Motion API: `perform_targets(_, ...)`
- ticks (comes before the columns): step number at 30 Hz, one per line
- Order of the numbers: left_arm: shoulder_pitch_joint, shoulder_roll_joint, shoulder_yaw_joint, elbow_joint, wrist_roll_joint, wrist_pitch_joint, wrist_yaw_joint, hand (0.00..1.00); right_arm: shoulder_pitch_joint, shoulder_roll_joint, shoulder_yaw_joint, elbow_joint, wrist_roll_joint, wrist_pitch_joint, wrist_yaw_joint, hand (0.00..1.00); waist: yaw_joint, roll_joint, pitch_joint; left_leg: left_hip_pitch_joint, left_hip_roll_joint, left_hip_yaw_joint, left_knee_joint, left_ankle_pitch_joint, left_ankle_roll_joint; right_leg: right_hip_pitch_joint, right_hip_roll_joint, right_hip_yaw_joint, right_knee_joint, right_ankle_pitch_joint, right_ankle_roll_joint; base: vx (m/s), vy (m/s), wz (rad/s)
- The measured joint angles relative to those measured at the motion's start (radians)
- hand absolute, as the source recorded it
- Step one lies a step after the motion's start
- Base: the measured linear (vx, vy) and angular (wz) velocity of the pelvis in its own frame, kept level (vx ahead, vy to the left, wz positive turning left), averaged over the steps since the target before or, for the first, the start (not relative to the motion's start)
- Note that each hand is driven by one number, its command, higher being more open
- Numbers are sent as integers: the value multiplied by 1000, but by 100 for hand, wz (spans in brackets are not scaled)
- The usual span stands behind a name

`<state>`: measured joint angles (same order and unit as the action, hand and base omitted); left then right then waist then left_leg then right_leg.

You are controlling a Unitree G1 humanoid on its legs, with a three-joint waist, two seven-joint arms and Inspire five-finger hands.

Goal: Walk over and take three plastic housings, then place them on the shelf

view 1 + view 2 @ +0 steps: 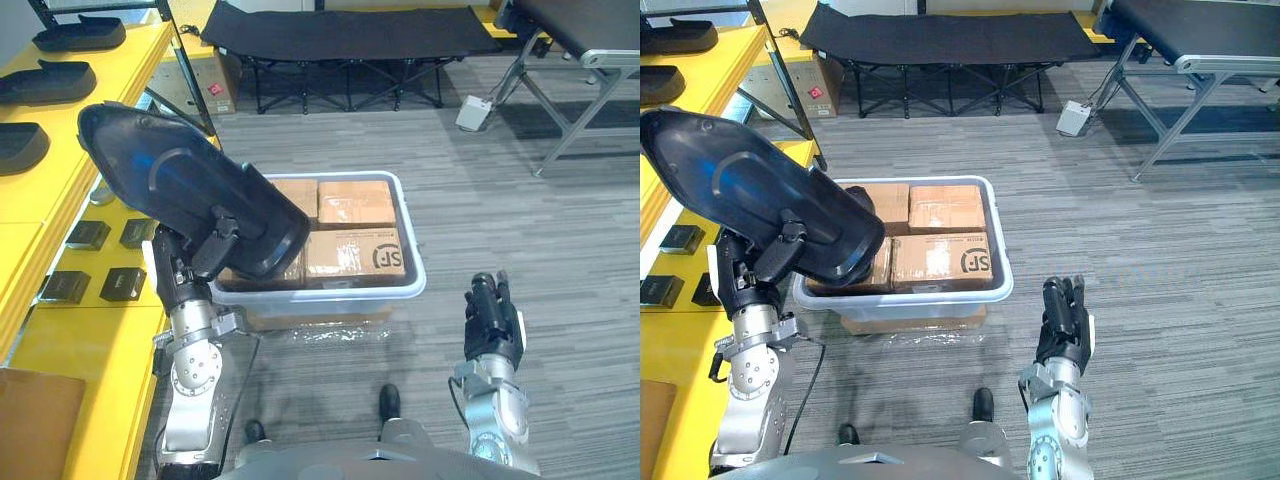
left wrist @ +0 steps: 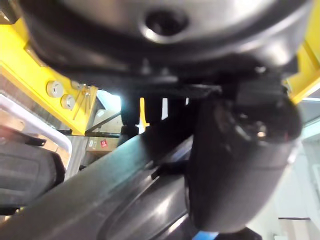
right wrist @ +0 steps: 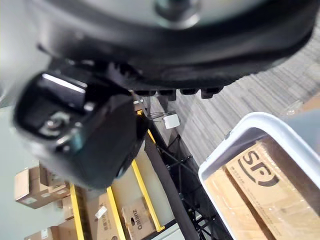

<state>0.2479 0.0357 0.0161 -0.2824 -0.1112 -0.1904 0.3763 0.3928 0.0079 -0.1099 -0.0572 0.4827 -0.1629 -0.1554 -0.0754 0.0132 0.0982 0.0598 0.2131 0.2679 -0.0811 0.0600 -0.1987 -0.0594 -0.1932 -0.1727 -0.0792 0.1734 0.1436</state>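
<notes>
Gripping a large dark plastic housing [image 1: 170, 180] in left hand [image 1: 185, 262], thumb and fingers curled over its lower edge. Housing raised and tilted, broad end up toward the yellow shelf [image 1: 70, 130], narrow end hanging over the left part of a white tub [image 1: 418, 280].

Right hand [image 1: 492, 315] low at the robot's right, fingers straight and close together, pointing away from the body, nothing in it. Well apart from the tub, over grey carpet [image 1: 520, 220].

Tub packed with brown cartons [image 1: 355, 205]. Near right carton carrying a round black printed logo [image 1: 388, 257], also visible in the right wrist view. Tape strips across carton tops.

Three more housings [image 1: 78, 35] lying in a row along the shelf's upper level, each apart from the next. Small black boxes [image 1: 85, 235] on the lower yellow level, beside the left arm.

Cardboard box [image 1: 222, 70] on the floor beyond the shelf frame, bearing a small red label [image 1: 212, 88], print too small to tell. Black folding cot [image 1: 350, 30] at the back, small white unit [image 1: 473, 113] on the carpet near it.
</notes>
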Motion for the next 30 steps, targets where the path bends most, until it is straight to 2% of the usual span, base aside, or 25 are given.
perform_targets(4,-1,1,1,0,2,-14,-20,0,3,-2,-8,44,-8,-2,0,100,4,4,-9,-3,1,-5,19,-12,5,7,-1,-3,0,-4,1,-9,-3,2)
perform_targets(8,1,0,-2,0,3,-15,-38,0,3,-5,-4,59,-19,-2,0,100,16,20,-21,-19,2,-25,26,-12,6,8,-3,-21,0,-11,2,-18,-7,12)
perform_targets(12,7,1,1,0,5,-20,-16,0,-21,-11,13,64,-86,-6,0,100,23,30,-28,-26,2,-45,27,-8,7,16,-5,-42,0,-12,-1,-7,-3,14)
perform_targets(15,7,0,8,-3,10,-22,9,0,-68,-19,40,84,-106,-31,2,100,38,31,-30,-42,2,-70,33,-5,7,21,-6,-65,0,-11,-3,-5,-1,23)
perform_targets(18,24,-1,28,-27,46,-22,34,0,-128,-35,76,121,-120,-36,18,100,60,30,-30,-56,2,-110,44,-3,4,41,-9,-101,0,-13,-3,2,3,36)
perform_targets(19,45,-14,51,-69,46,-22,42,0,-150,-46,108,130,-120,-38,26,100,84,30,-30,-67,1,-135,50,-4,5,53,-10,-128,0,-18,-3,0,2,43)
perform_targets(22,64,-38,85,-121,46,-24,57,0,-174,-48,135,138,-121,-38,43,100,107,29,-30,-91,-2,-184,63,-2,7,71,-13,-174,0,-24,-2,0,2,54)
perform_targets(23,84,-46,117,-142,44,-27,67,0,-192,-48,155,151,-123,-39,51,100,128,29,-31,-93,-5,-212,64,-1,8,92,-14,-202,0,-31,1,3,4,53)
perform_targets(25,109,-55,153,-160,43,-29,74,0,-219,-50,171,176,-127,-39,62,100,145,27,-31,-95,-9,-237,63,0,10,109,-16,-227,0,-38,2,-3,6,49)
perform_targets(27,143,-72,212,-161,23,-56,70,0,-248,-51,198,186,-164,-39,63,100,180,23,-33,-109,-13,-271,62,4,9,116,-17,-262,-2,-53,2,-25,5,42)
perform_targets(30,191,-92,262,-161,-42,-70,53,0,-291,-50,228,204,-164,-39,79,100,209,16,-35,-121,-15,-298,60,8,6,124,-15,-289,-5,-58,4,-5,2,29)
